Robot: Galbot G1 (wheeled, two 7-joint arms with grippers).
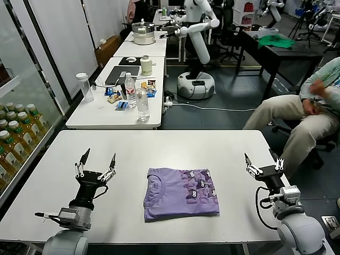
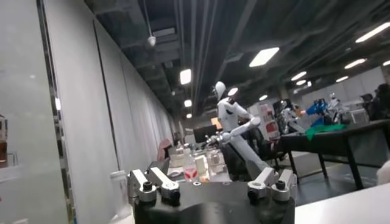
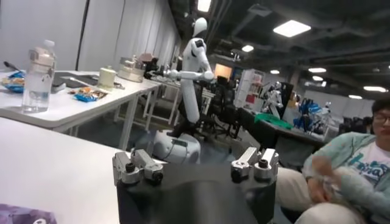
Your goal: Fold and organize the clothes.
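- Nearest the head camera, at the near edge of the white worktop (image 1: 53, 175): left gripper (image 1: 96, 161) on the robot's left, jaws spread wide, nothing between them, fingertips raised above the surface.
- On the robot's right, near that edge of the worktop: right gripper (image 1: 262, 160), jaws likewise spread wide and holding nothing.
- Between the two grippers, well apart from both: lavender-purple T-shirt (image 1: 180, 193), folded into a compact rectangle, flat on the worktop, neckline toward the left gripper, small dark-and-white printed figures facing up.
- In the right wrist view: a purple corner of the shirt at the frame's edge, beside that arm's own open finger mounts.
- Beyond the worktop: a second white table (image 1: 106, 114) with clear bottles (image 1: 142, 104), a tall cup (image 1: 85, 86), snack packets (image 1: 118, 97) and a laptop (image 1: 122, 74).
- Farther back: a white humanoid robot (image 1: 196, 42) on a round base, and a bright green garment (image 1: 276, 41) on a dark table.
- At the right side: a seated person (image 1: 303, 117) in light trousers.
- At the left side: shelves of bottled drinks (image 1: 16, 133) behind glass.
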